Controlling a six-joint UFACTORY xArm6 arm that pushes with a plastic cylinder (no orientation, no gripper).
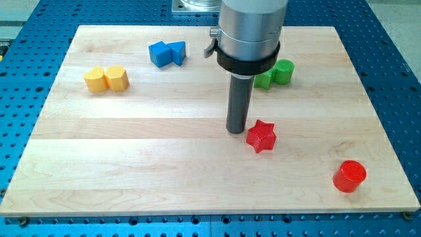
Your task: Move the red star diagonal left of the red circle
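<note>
Camera view: my tip [236, 130], no fingers, touches the red star [261, 136]; push gently toward the red circle [349, 176] near the surface's [131, 164] bottom-right corner.

A robotics lab bench is shown. A pale wooden tabletop [131, 131] is laid on a blue metal base plate [395, 79] drilled with a regular grid of mounting holes, as used for fixtures in test rigs. A machined silver arm housing [252, 26] with a black collar is seen at the view's top. Small plastic blocks in plain colours are scattered as test pieces. No household or shop goods are seen.
</note>
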